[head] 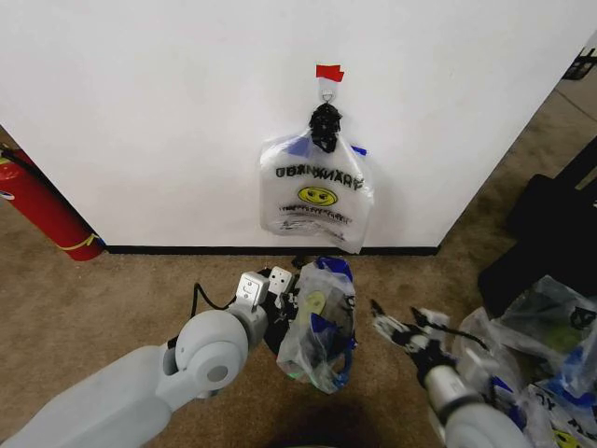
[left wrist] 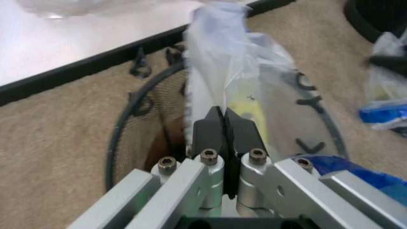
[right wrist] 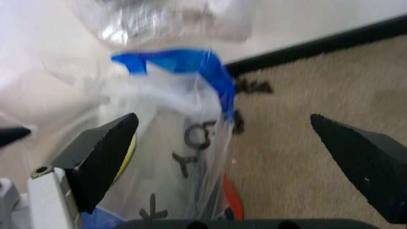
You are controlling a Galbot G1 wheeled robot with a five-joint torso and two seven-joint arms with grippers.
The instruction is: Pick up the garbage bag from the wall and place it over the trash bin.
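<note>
The thin see-through plastic garbage bag with blue handles and black lettering [head: 322,322] stands on the tan carpet [head: 112,289] just in front of the plain white wall with its black baseboard [head: 140,112], draped at the small round black wire-mesh trash bin [left wrist: 137,129]. In the left wrist view the bin's dark rim curves around the plastic, and the bag rises out of it in a tall bunch.

The left gripper [head: 264,285] is at the bag's left side, its black jaws pressed together on a fold of the clear plastic. The right gripper [head: 406,329] hovers just to the right of the bag, jaws spread wide, nothing between them; in its own view the bag's blue edge [right wrist: 190,67] sits near one open finger [right wrist: 102,152].

Up on the wall, a piece of red tape [head: 329,72] marks a small metal hook [head: 327,91], and a whiter flat bag with a yellow smiley face [head: 317,191] hangs from it. Far left, a red fire extinguisher [head: 42,210] leans by the wall. To the right, near the robot, more crumpled plastic bags [head: 546,345] lie on the carpet.
</note>
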